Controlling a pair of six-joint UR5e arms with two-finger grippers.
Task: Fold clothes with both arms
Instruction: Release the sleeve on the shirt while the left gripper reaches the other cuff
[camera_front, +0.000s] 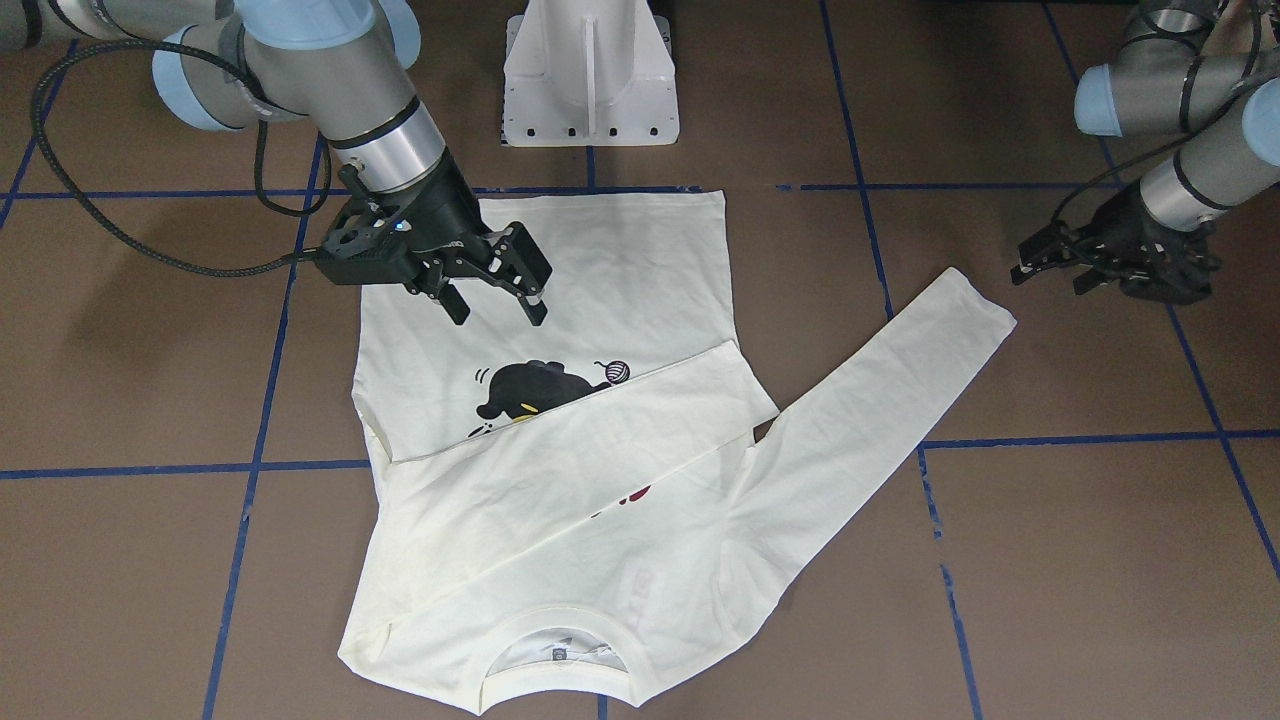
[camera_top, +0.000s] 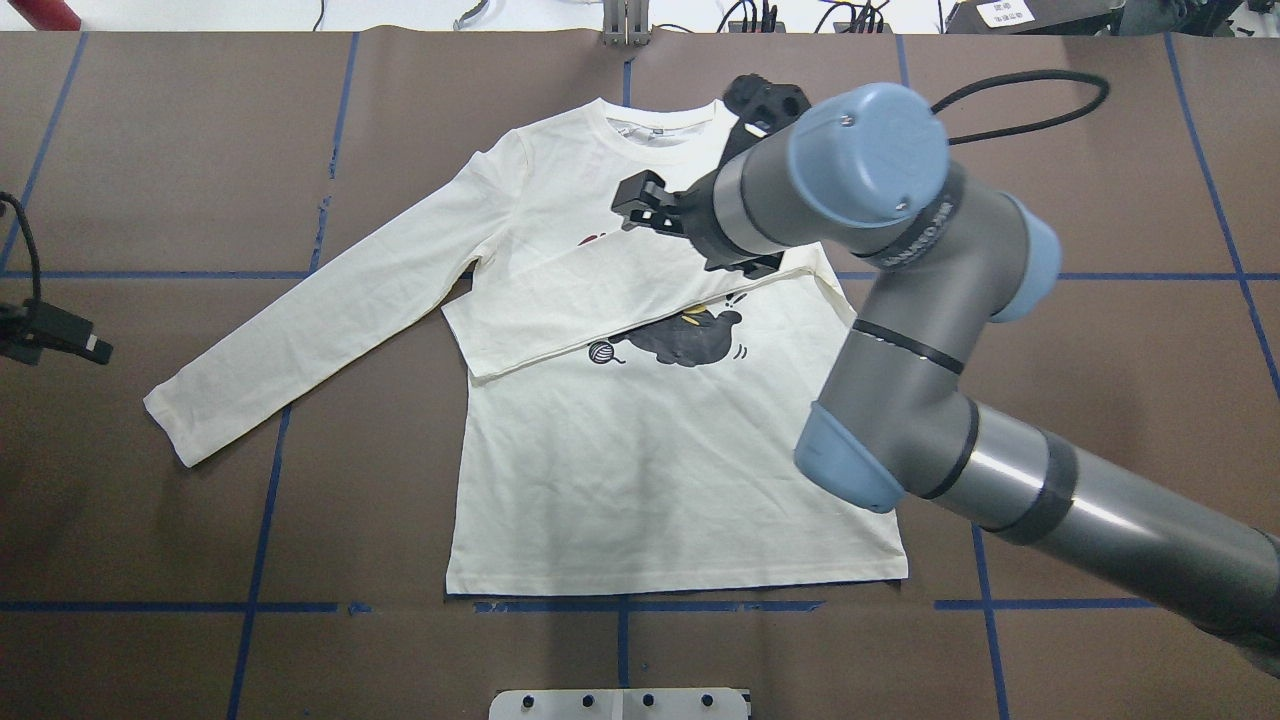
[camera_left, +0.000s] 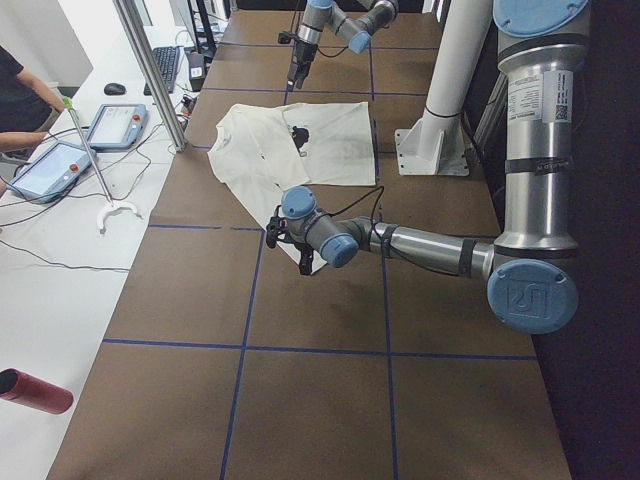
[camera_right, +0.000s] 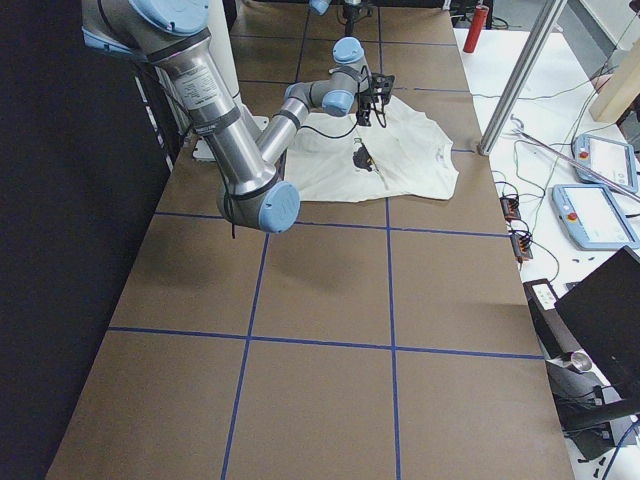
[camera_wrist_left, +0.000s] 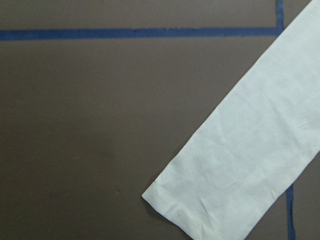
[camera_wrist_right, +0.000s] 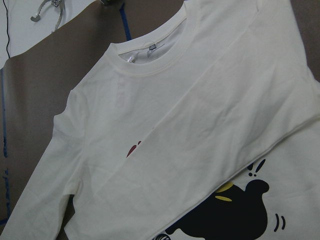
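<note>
Lettering mostly beneath sleeve

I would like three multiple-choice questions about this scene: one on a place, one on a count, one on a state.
1. Where does the folded sleeve lie?
A) across the chest, partly over the cat print
B) under the hem
C) beside the collar
2. How many sleeves lie stretched out?
A) none
B) one
C) two
3. The right gripper is:
A) shut on the collar
B) shut on a cuff
C) open above the T-shirt
Answers: 1A, it covers part of the cat; 2B, only the outstretched sleeve points away; 3C, fingers apart, nothing held.
</note>
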